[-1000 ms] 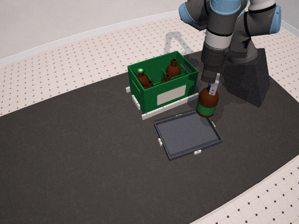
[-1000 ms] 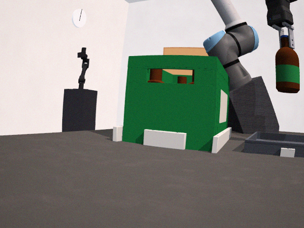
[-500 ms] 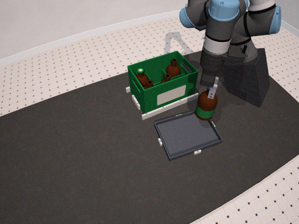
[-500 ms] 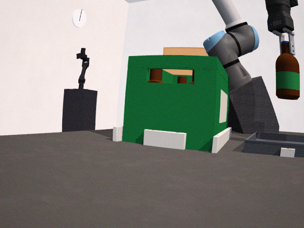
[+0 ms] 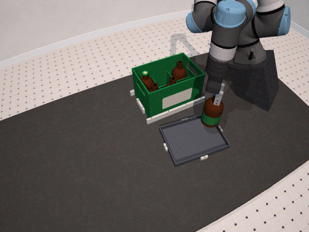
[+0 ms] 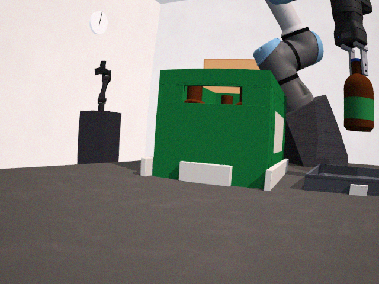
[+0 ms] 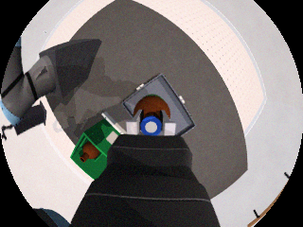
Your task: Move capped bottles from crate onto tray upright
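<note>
In the top view, the claw point(image 5: 217, 99) point(image 6: 357, 71) point(image 7: 151, 115) is closed around the neck of the blue-capped bottle point(image 5: 212, 112) point(image 6: 358, 97) point(image 7: 151, 105), which hangs upright and appears over the tray point(image 5: 194, 139) point(image 6: 330, 180) point(image 7: 163, 87) toward its 1 o'clock corner. From the tray, the green crate point(image 5: 154, 99) point(image 6: 214, 134) point(image 7: 101, 137) stands at 11 o'clock on the dark table point(image 5: 99, 174) point(image 6: 153, 238) point(image 7: 204, 85). Inside the crate, a green-capped bottle point(image 5: 146, 82) sits toward 9 o'clock; one open bottle point(image 5: 179, 72) is toward 1 o'clock, another open neck point(image 5: 154, 86) toward 8 o'clock, and a third point(image 5: 173, 79) near the middle. A long white strip point(image 5: 174, 110) lies along the crate's side facing the tray. In the exterior view, the held bottle is at about 2 o'clock from the crate, its base well above the tray and touching nothing; the tray is at 4 o'clock from the crate. Both crate and tray sit level. Brown glass shows through the crate's handle slot. In the wrist view, the fingers flank the blue cap at 3 and 9 o'clock, the bottle's shoulder showing beyond it against the tray. The crate is toward 8 o'clock, with one open bottle visible in it.

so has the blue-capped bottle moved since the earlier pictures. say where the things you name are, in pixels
Yes, downward: in the exterior view, the blue-capped bottle point(image 5: 212, 108) point(image 6: 358, 106) point(image 7: 151, 103) now hangs lower, its base nearer the level of the tray point(image 5: 194, 139) point(image 6: 330, 184) point(image 7: 158, 87).
</note>
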### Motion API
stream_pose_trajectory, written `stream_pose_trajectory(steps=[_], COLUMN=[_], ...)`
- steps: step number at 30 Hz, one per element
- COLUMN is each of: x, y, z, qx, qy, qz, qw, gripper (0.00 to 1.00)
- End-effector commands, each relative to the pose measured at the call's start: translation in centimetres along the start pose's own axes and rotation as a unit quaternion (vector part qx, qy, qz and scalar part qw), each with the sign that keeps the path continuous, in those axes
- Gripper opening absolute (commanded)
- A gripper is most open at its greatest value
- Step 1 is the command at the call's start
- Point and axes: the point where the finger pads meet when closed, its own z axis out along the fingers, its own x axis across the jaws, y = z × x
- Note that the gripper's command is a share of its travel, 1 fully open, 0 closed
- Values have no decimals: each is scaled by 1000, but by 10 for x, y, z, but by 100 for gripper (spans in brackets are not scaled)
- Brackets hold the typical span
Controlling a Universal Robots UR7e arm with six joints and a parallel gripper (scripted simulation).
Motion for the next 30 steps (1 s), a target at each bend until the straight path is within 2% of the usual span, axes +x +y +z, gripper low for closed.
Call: stream_pose_trajectory(steps=[1,2,16,18,19,30], x=[0,0,0,0,0,0], y=[1,0,1,1,0,1], z=[11,4,32,32,24,46], qx=[0,0,0,0,0,0], qy=[0,0,0,0,0,0], qz=[0,0,0,0,0,0], qw=[1000,1000,1000,1000,1000,1000], gripper=[0,0,0,0,0,0])
